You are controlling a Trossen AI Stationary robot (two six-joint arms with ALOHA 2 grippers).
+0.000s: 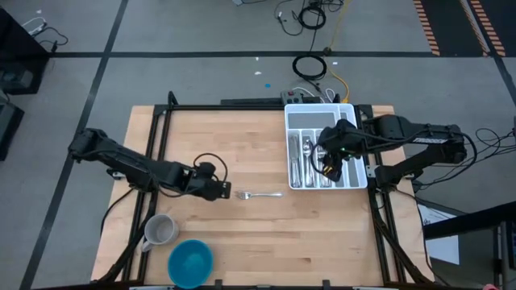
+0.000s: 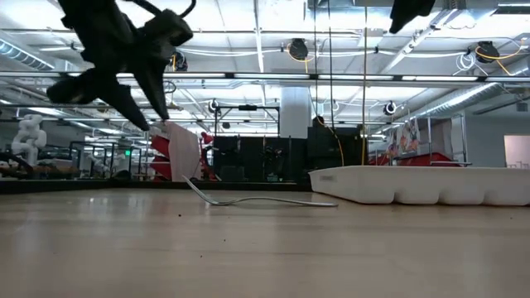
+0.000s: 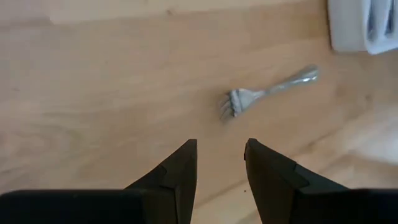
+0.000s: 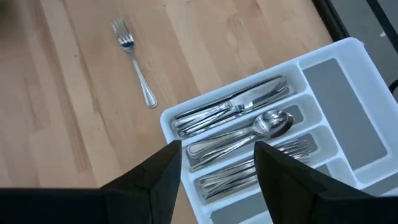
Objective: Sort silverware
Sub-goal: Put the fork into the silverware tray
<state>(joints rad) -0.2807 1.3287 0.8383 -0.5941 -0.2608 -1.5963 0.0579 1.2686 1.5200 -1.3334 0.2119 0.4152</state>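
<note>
Left gripper [image 1: 223, 192] sits left of centre in the high view, above the table [image 1: 242, 242], fingers parted with nothing between them — in the left wrist view the two dark fingers [image 3: 180, 171] stand apart over bare wood, and the fork [image 3: 267, 92] lies just beyond them, tines toward the gripper. In the high view that fork [image 1: 260, 194] lies flat near the middle of the frame, just right of the left gripper, its handle pointing right toward the tray [image 1: 322, 113]. The low view shows the fork [image 2: 261, 199] resting on the tabletop at centre, tines curving up at its left end, with the left gripper [image 2: 157, 124] hanging above it at upper left and not touching it. Right gripper [image 1: 329, 167] hovers over the tray at centre right of the high view, also open and empty; its wrist view looks down past spread fingers [image 4: 158, 177] at the white tray [image 4: 348, 50]. In that view the tray's long slots hold the sorted silverware [image 4: 239, 140]: knives in one slot, spoons in the next, forks in the one after. A wider grey-floored compartment at the right of that frame holds nothing. At lower left of the high view stand a grey mug [image 1: 160, 230] and a blue bowl [image 1: 190, 262], well apart from the fork.
</note>
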